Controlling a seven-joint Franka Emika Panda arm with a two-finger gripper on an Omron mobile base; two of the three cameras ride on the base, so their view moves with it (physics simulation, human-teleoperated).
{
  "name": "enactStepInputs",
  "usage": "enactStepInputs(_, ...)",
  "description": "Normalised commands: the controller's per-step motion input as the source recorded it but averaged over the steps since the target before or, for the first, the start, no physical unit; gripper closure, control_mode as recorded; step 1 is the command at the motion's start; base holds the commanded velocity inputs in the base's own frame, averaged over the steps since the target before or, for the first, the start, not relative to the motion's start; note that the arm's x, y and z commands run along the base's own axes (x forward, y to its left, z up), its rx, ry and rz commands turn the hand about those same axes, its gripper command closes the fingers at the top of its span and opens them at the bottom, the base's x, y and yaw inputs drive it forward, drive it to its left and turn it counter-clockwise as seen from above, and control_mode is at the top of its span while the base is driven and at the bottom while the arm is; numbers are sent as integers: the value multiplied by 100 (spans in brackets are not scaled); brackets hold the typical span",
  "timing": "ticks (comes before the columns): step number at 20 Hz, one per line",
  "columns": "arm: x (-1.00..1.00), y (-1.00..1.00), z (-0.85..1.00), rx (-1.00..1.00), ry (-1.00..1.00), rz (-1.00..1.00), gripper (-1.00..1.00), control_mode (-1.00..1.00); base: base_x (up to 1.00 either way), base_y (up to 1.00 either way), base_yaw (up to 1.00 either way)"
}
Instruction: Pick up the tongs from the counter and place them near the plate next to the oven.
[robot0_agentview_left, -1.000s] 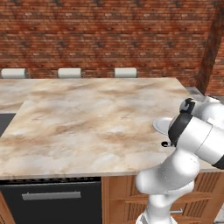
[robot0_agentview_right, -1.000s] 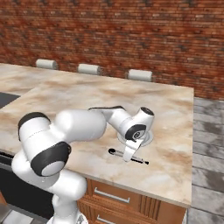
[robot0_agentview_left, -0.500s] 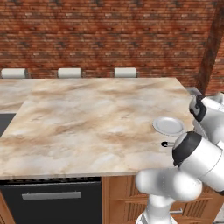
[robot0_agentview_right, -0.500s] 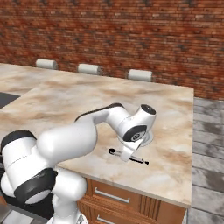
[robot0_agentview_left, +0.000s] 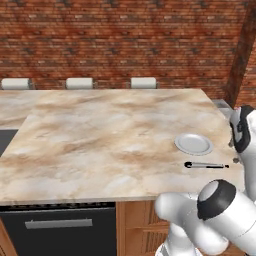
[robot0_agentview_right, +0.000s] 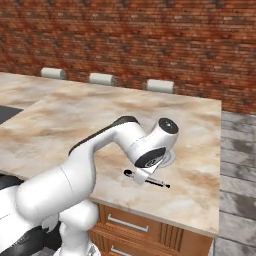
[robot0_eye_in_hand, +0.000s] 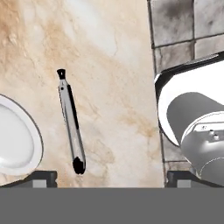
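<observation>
The tongs (robot0_eye_in_hand: 71, 127) lie flat on the marbled counter (robot0_agentview_left: 100, 145), a slim silver rod with black ends, also seen as tongs (robot0_agentview_left: 205, 165) and tongs (robot0_agentview_right: 147, 179). Just beside them sits the pale round plate (robot0_agentview_left: 193, 144), at the left edge in the hand view as plate (robot0_eye_in_hand: 17, 140) and half hidden by the hand as plate (robot0_agentview_right: 168, 159). My gripper (robot0_eye_in_hand: 111, 178) hovers open above the counter's right part, fingers wide apart, the tongs between them nearer the left tip. In the right base view the gripper (robot0_agentview_right: 141, 176) hangs right over the tongs. The oven is in view.
A black oven front (robot0_agentview_left: 57, 230) with a silver bar handle sits under the counter's near edge. A dark cooktop (robot0_agentview_right: 7, 112) is set in at the far left. White stool backs (robot0_agentview_left: 80, 82) line the far side. Grey tiled floor (robot0_agentview_right: 237, 150) lies past the counter's right edge.
The arm has swung right and its elbow dropped low, uncovering the plate and tongs in the left base view. The hand stays over the tongs. Plate and tongs have not moved.
</observation>
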Motion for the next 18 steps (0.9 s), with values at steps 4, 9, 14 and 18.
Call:
enactStepInputs(4, -22, 0, 55, 0, -20, -3, -100, -100, 0, 0, 0)
enactStepInputs(9, -9, 10, 55, -3, -21, 0, -100, -100, 0, 0, 0)
enactStepInputs(14, -16, 20, 50, -8, -20, 1, -100, -100, 0, 0, 0)
enactStepInputs(18, -25, 23, 39, -12, -20, 5, -100, -100, 0, 0, 0)
